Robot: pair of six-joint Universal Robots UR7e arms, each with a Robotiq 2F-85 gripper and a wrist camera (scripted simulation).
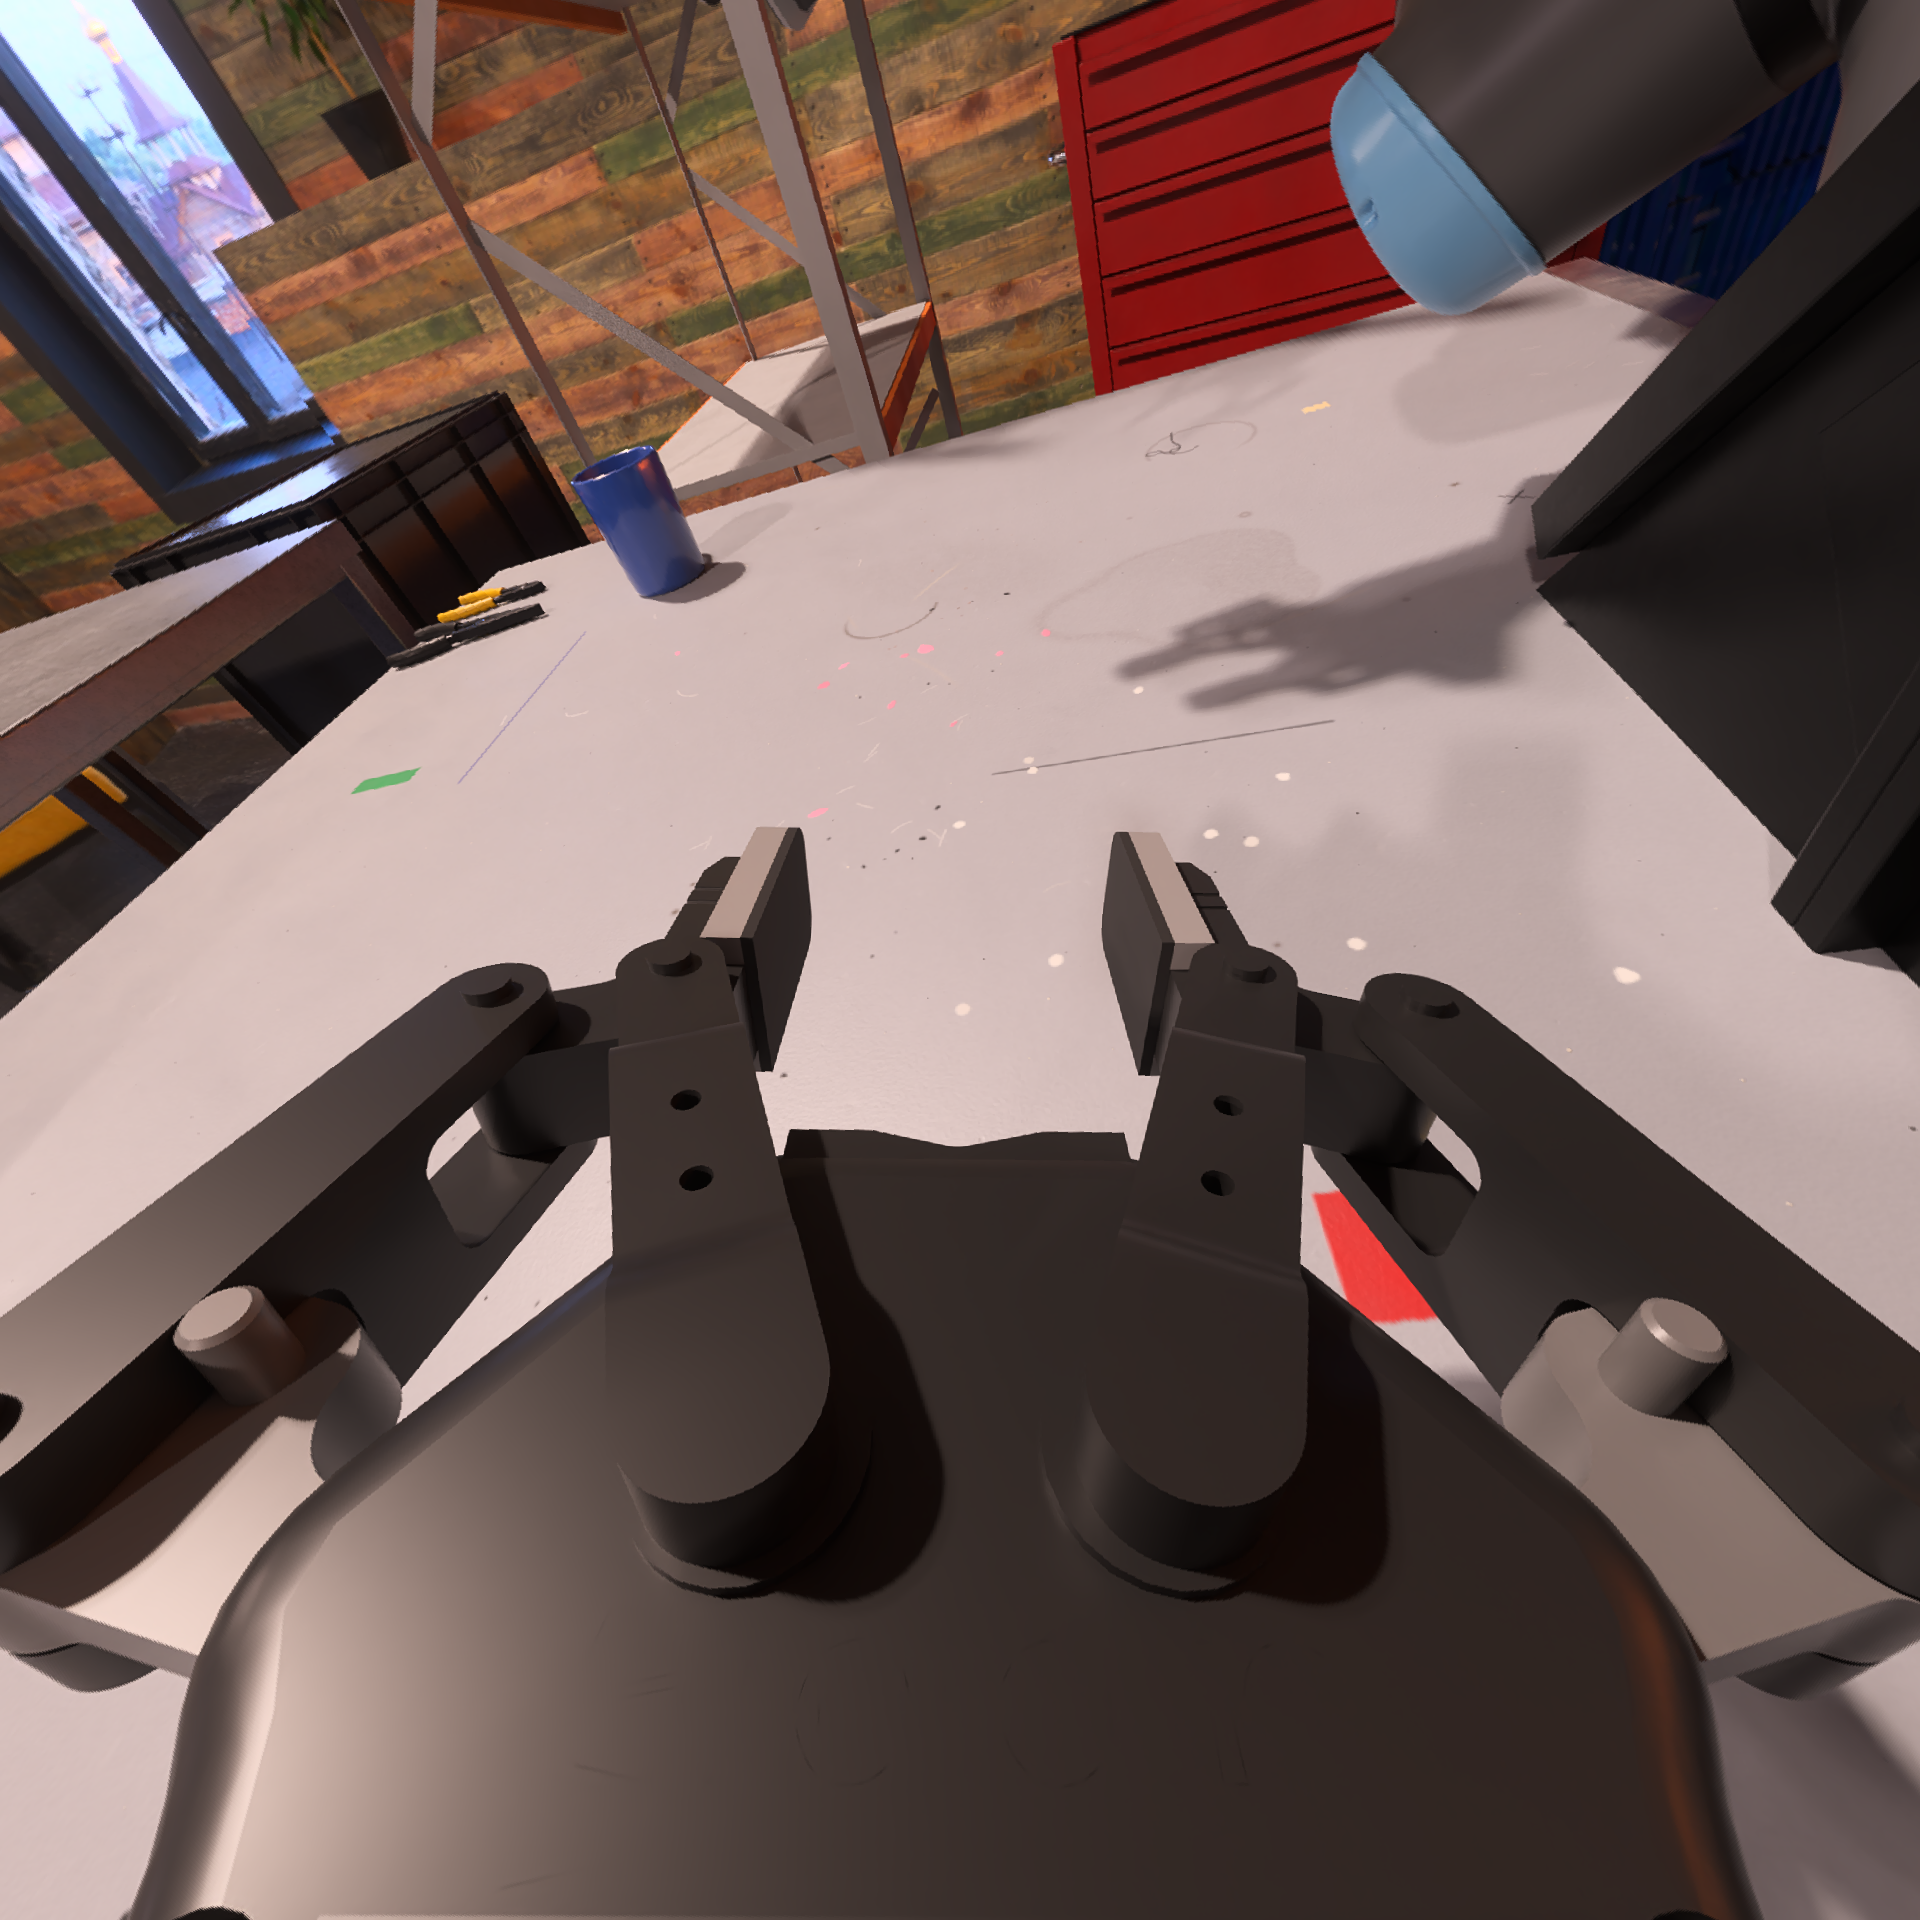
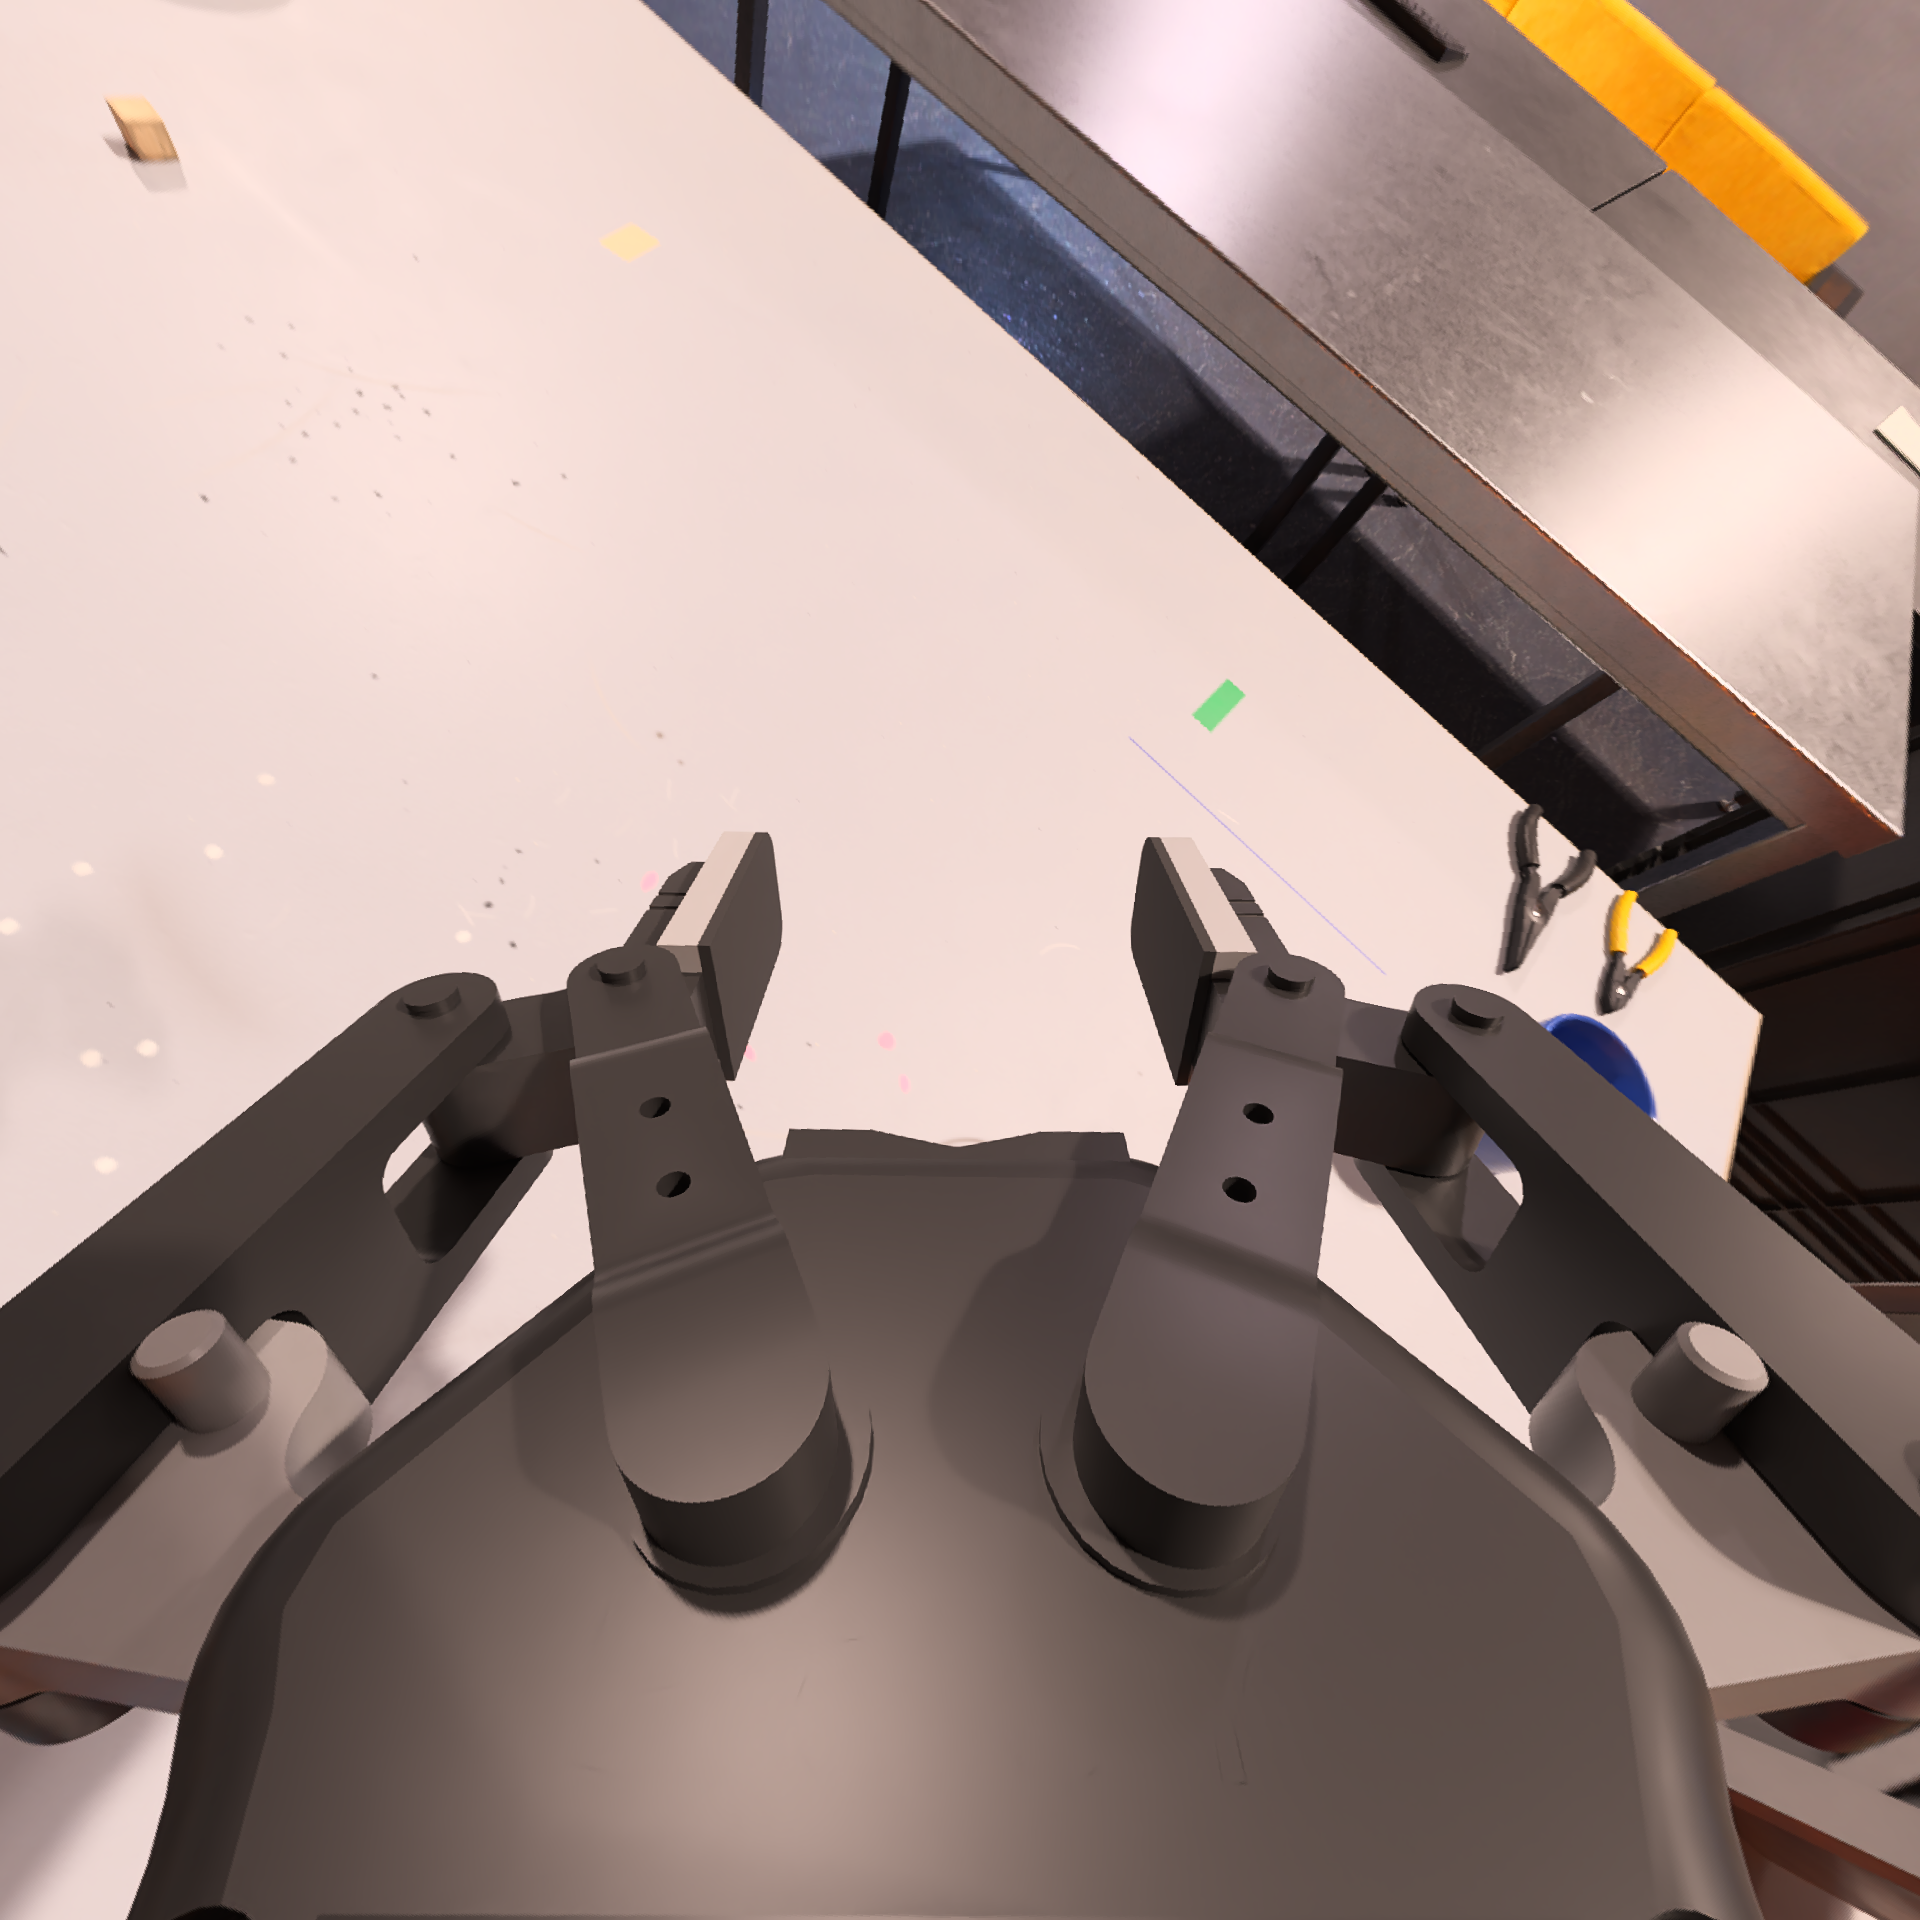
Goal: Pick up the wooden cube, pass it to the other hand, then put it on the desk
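Observation:
The wooden cube is small and pale and lies on the white desk at the far upper left of the right wrist view, well away from my right gripper. My right gripper is open and empty above the desk. My left gripper is open and empty above the white desk. The cube does not show in the left wrist view.
A blue cup stands near the desk's far left edge; it also shows in the right wrist view. Pliers lie by the edge. A black block and the other arm stand at right. A red cabinet stands behind.

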